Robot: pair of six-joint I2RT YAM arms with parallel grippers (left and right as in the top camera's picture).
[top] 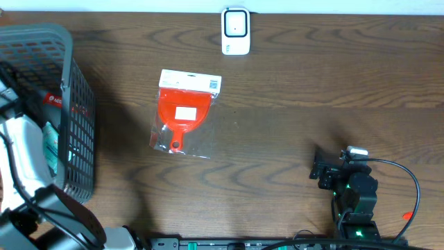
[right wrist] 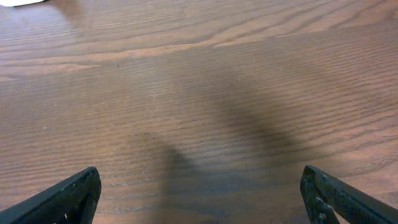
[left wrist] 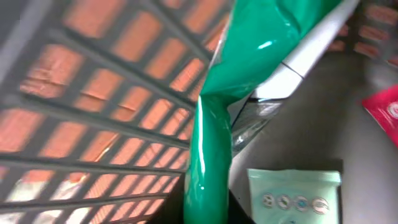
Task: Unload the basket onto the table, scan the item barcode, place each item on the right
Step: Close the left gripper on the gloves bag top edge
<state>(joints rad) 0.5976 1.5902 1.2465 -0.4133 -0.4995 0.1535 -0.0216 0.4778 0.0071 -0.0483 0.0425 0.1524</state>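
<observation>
Its fingertips showing at the bottom edge of its own wrist view, the left gripper is closed tight, pinching the bunched film of a glossy green packet (left wrist: 249, 56) inside the grey mesh basket (top: 80, 104) at the desk's left end. Beneath it lie a pale green packet (left wrist: 295, 196) and a red one (left wrist: 385, 115). The right gripper (right wrist: 205, 199) hangs wide apart, holding nothing, over bare desk (right wrist: 199, 93) near the front right. A red scoop pack (top: 184, 111) lies flat between the basket and the white scanner (top: 236, 31) at the far edge.
</observation>
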